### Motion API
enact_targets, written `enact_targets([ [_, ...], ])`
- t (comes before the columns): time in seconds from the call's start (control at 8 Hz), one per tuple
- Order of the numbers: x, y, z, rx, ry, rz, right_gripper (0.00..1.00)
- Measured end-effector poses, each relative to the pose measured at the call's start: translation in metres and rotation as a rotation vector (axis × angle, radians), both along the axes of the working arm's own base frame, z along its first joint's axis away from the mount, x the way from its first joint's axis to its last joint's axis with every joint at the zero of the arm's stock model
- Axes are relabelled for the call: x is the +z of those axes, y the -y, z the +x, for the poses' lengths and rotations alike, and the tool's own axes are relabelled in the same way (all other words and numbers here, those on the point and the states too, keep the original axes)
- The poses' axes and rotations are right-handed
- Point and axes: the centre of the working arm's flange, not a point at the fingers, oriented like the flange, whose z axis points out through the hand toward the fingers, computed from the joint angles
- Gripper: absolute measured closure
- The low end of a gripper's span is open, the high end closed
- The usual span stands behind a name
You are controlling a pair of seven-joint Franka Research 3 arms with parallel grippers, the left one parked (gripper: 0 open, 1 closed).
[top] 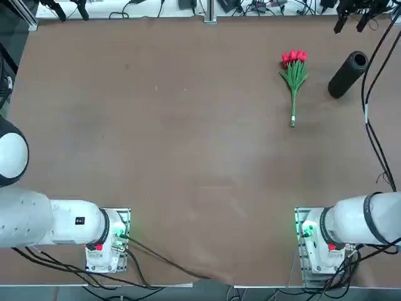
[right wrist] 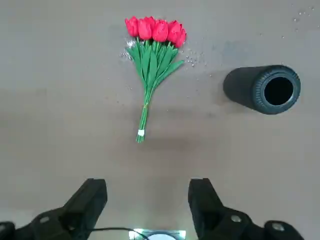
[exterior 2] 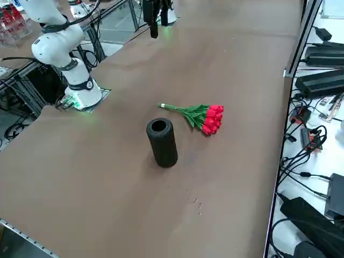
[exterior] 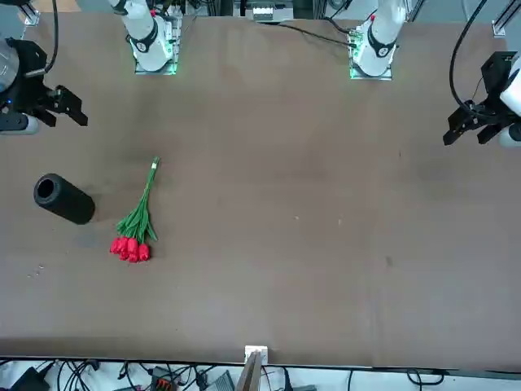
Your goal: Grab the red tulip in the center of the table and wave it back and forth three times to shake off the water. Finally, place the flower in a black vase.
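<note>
The right arm (top: pixel 366 219) consists of smooth white rounded housings joined by dark grey seam rings. Its base (top: pixel 316 241) sits on a metal mounting plate and glows green, with a small red mark. Black cables trail from the base. The right gripper (right wrist: pixel 148 205) carries two black, angular fingers (right wrist: pixel 90 197).

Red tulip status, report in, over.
Right gripper open, above the table, holding nothing. Red tulip lying flat, untouched. Black vase upright beside it. Path clear.
</note>
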Motion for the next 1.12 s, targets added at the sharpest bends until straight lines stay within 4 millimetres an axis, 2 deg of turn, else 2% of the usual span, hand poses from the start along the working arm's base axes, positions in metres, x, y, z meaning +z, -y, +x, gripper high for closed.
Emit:
enact_targets([
  [0.25, -0.012, 0.004, -0.011, -0.014, -0.117, -0.004, 0.00],
  [0.5, -0.051, 0.012, -0.023, -0.030, -0.365, -0.005, 0.00],
  [0.75, -0.113, 0.006, -0.007, -0.042, -0.521, 0.064, 0.00],
  [0.88, -0.150, 0.005, 0.005, -0.071, -0.579, 0.139, 0.00],
  [1.12, -0.231, 0.027, 0.030, -0.169, -0.637, 0.270, 0.00],
])
